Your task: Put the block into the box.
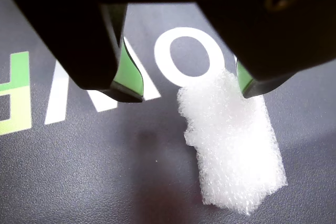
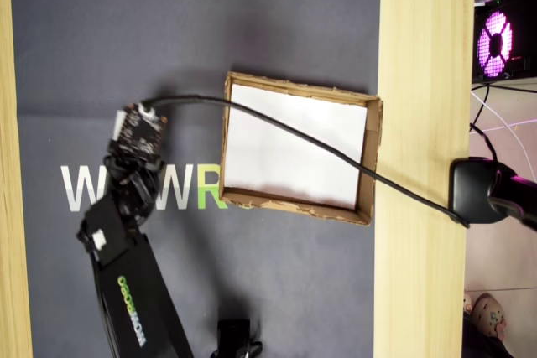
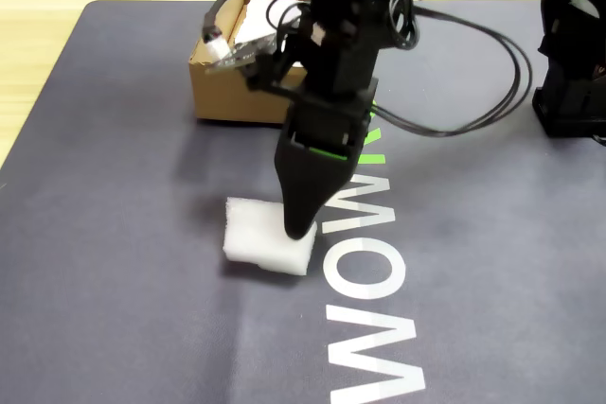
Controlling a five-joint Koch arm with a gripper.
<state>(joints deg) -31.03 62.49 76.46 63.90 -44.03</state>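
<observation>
We found the claw (image 1: pixel 191 95) spread wide and empty, its green-lined tips low over the dark mat (image 1: pixel 79 177) in the wrist view. One tip stood clear of the block (image 1: pixel 233 145); the other sat at the block's upper corner, touching it or just above, we could not tell which. The block lay flat on the mat and off-centre in the gap, so we judged the claw was lined up for a grasp but not yet squared on it.

In the fixed view the claw (image 3: pixel 301 226) pointed almost straight down onto the block (image 3: pixel 260 243), the wrist stacked upright above it and cables looping off behind. From overhead the arm (image 2: pixel 130 291) reached up from the lower edge, hiding the block beneath it.

The box (image 3: pixel 222 92) stood near on the same mat, still without the block; its white lining (image 2: pixel 294 148) showed bare. The mat lay on a pale wooden table (image 2: pixel 424 56).
</observation>
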